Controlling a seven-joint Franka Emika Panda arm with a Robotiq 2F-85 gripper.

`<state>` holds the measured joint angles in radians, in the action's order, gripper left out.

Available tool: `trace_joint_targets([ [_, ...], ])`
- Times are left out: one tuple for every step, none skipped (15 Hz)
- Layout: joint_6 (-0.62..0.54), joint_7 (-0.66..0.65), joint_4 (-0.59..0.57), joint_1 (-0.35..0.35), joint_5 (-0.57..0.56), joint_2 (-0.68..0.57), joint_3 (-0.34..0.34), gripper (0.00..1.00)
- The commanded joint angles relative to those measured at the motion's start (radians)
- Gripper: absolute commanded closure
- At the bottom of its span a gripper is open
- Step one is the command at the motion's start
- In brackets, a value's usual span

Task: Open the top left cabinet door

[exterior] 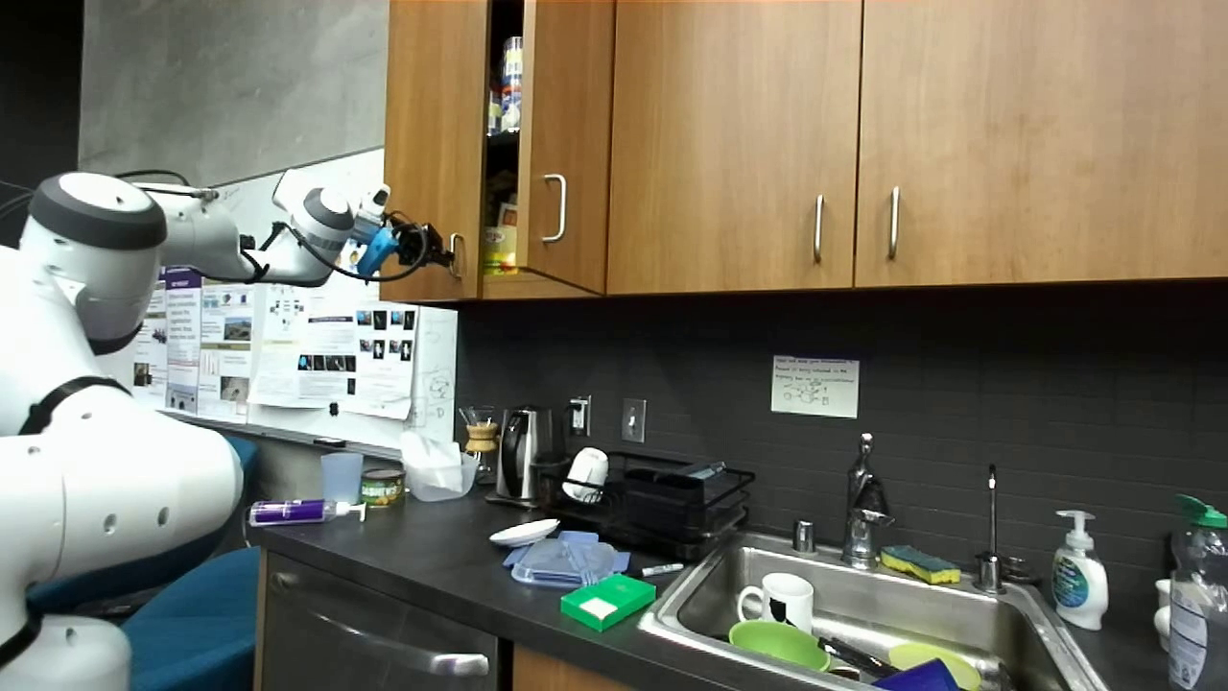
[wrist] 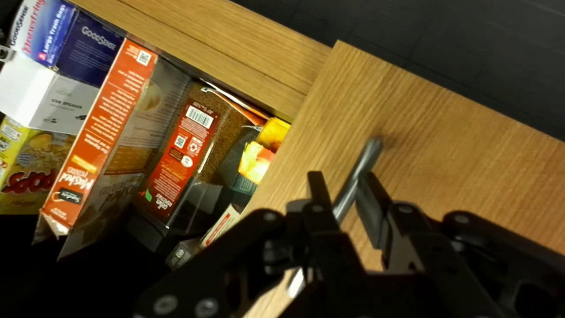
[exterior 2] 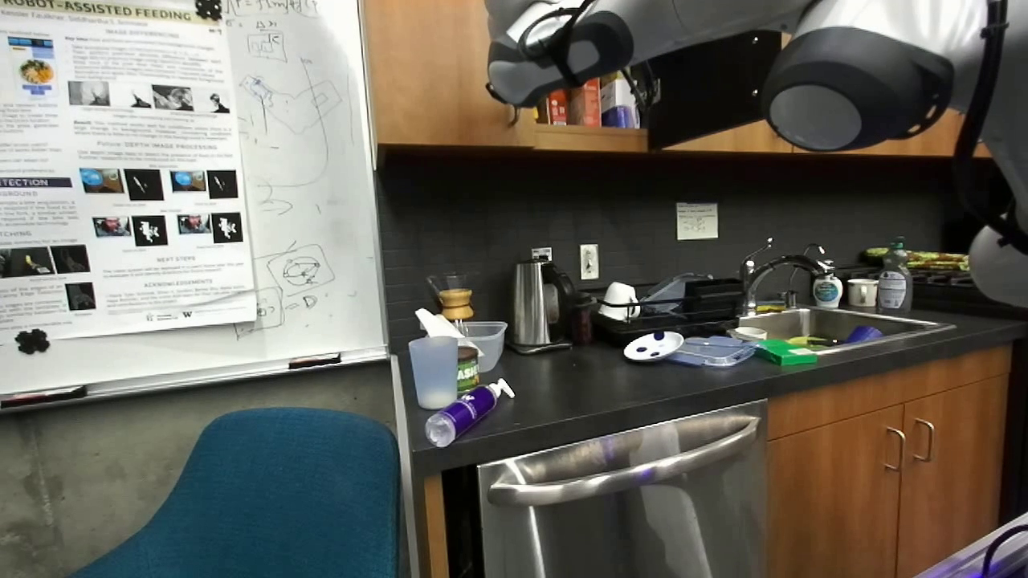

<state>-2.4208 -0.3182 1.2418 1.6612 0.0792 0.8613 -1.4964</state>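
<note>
The top left cabinet door (exterior: 434,115) is a narrow honey-brown wood panel. It looks nearly flush with its frame in the wrist view (wrist: 450,145). Its slim metal bar handle (wrist: 363,163) runs diagonally through my gripper (wrist: 340,174), whose black fingers stand a little apart, one on each side of the bar. The bar meets the right finger near the tip and passes out of sight at the left one. My gripper (exterior: 449,257) reaches this handle from the left in an exterior view. Elsewhere, the door (exterior 2: 442,80) shows beside the arm, which hides the gripper there.
The neighbouring narrow door (exterior: 585,125) stands swung out, exposing shelves with an orange box (wrist: 106,128) and other packets. Wider closed doors (exterior: 739,144) continue along the wall. Below are the counter (exterior: 422,537), a kettle (exterior: 523,451), a dish rack (exterior: 739,499) and the sink (exterior: 672,614).
</note>
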Motion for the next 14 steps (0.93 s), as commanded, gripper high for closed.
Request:
trace_joint_targets([
  [0.000,0.020,-0.025,0.015,0.017,-0.006,-0.001,1.00],
  [-0.004,0.021,-0.023,0.011,0.016,-0.006,0.001,1.00],
  [-0.004,0.020,-0.023,0.009,0.016,-0.006,0.002,1.00],
  [-0.007,0.021,-0.022,0.008,0.016,-0.007,0.003,1.00],
  [-0.007,0.021,-0.019,0.006,0.015,-0.007,0.005,1.00],
  [-0.006,0.020,-0.018,0.006,0.015,-0.007,0.006,0.76],
  [-0.006,0.018,-0.018,0.006,0.017,-0.007,0.006,0.74],
  [-0.011,0.016,-0.018,0.006,0.023,-0.012,0.001,0.69],
  [-0.012,0.013,-0.018,0.007,0.026,-0.015,-0.001,0.64],
  [-0.012,0.011,-0.019,0.009,0.029,-0.016,-0.004,0.56],
  [-0.016,0.010,-0.018,0.011,0.033,-0.018,-0.007,0.50],
  [-0.021,0.007,-0.018,0.014,0.038,-0.018,-0.008,0.42],
  [-0.036,0.001,-0.016,0.019,0.048,-0.020,-0.010,0.36],
  [-0.041,-0.005,-0.017,0.025,0.061,-0.022,-0.013,0.30],
])
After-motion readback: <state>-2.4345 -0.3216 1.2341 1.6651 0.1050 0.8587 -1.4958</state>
